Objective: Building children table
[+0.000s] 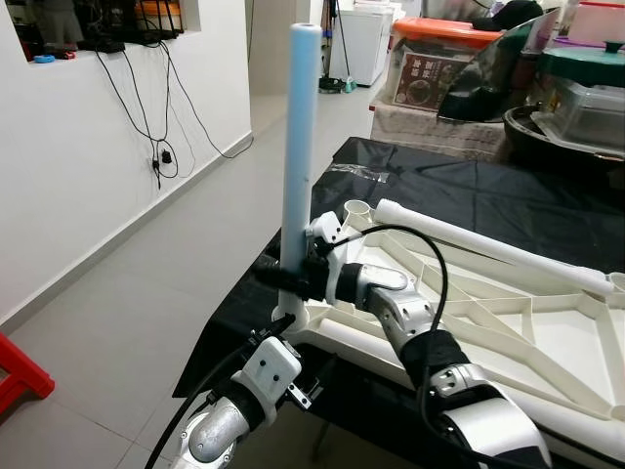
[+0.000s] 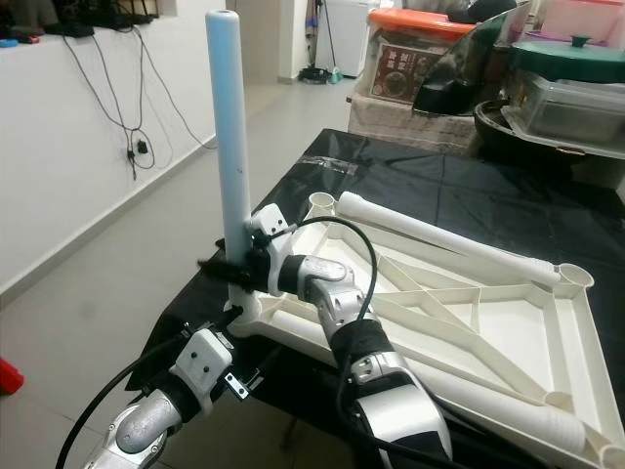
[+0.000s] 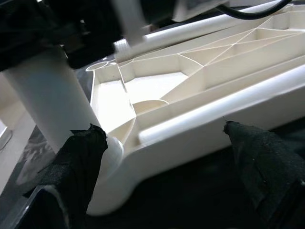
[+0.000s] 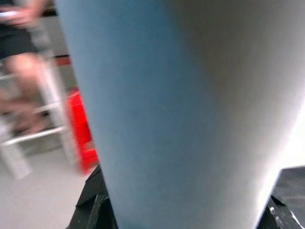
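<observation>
A white children's table top (image 2: 578, 344) lies upside down on a black-covered table (image 1: 508, 195). A light blue leg (image 1: 298, 127) stands upright in its near-left corner socket. My right gripper (image 1: 285, 278) is shut on the lower part of this leg, which looms close in the right wrist view (image 4: 171, 114). My left gripper (image 3: 162, 138) is open just below that corner, one finger (image 3: 83, 152) by the socket and the other along the table top's near rim. A white leg (image 2: 439, 239) lies loose across the upturned top, and another white leg (image 2: 532, 415) rests at the near right.
Storage boxes (image 1: 439, 59) and lidded pots (image 2: 566, 88) crowd the black table's far end. A white wall with hanging cables (image 1: 156, 147) runs along the left, with open tiled floor beside it. A red stool (image 1: 20, 371) stands at the near left. A seated person (image 4: 21, 28) is blurred beyond the leg.
</observation>
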Controlling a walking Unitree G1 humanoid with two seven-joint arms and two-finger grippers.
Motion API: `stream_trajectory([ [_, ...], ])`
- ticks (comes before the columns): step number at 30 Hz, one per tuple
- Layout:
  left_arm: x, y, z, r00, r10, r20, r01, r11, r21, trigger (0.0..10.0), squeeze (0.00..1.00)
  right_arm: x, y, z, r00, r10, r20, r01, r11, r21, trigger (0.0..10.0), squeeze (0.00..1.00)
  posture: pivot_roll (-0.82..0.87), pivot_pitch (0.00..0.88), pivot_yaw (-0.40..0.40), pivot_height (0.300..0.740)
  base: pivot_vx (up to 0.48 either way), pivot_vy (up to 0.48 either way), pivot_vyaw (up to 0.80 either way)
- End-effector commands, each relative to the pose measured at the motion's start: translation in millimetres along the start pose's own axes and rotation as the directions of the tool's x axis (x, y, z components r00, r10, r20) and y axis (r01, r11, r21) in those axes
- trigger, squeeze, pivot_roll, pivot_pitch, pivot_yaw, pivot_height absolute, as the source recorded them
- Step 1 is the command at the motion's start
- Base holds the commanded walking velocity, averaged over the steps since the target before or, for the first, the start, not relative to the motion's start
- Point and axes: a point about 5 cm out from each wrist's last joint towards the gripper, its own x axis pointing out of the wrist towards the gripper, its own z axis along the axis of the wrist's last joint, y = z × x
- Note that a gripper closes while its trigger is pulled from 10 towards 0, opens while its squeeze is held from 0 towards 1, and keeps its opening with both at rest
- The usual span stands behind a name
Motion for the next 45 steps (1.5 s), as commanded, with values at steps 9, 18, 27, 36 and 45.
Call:
stream_trajectory([
  [9,-1.4,-1.2,-0.8,1.0,-0.008,-0.01,0.008,1.0,-0.001,10.0,0.0,-48.3,-66.9,-5.9,0.523,-0.849,-0.079,0.85,0.514,0.114,0.0,0.0,0.19,0.0,-0.076,0.74,0.0,0.0,0.0],
  [18,0.6,-1.4,-1.0,1.0,-0.008,-0.009,0.008,1.0,-0.001,10.0,0.0,-52.6,-44.8,-10.0,0.279,-0.958,-0.074,0.948,0.262,0.181,0.0,0.0,0.19,0.0,-0.079,0.74,0.0,0.0,0.0],
  [27,0.8,-1.3,-0.9,1.0,-0.006,-0.008,0.006,1.0,-0.001,10.0,0.0,-29.0,-31.8,3.5,0.451,-0.891,0.053,0.871,0.452,0.193,10.0,1.0,0.19,0.0,-0.08,0.74,0.0,0.0,0.0],
  [36,0.7,-1.2,-0.9,1.0,-0.007,-0.008,0.007,1.0,-0.003,10.0,0.0,-26.6,-42.0,17.1,0.801,-0.583,0.131,0.547,0.804,0.233,10.0,0.0,0.19,0.0,-0.079,0.74,0.0,0.0,0.0],
  [45,1.1,-1.0,-1.0,1.0,-0.008,-0.007,0.008,1.0,-0.002,10.0,0.0,-17.8,-19.1,14.4,0.998,-0.028,0.047,0.025,0.997,0.073,10.0,0.0,0.19,0.0,-0.083,0.74,0.0,0.0,0.0],
])
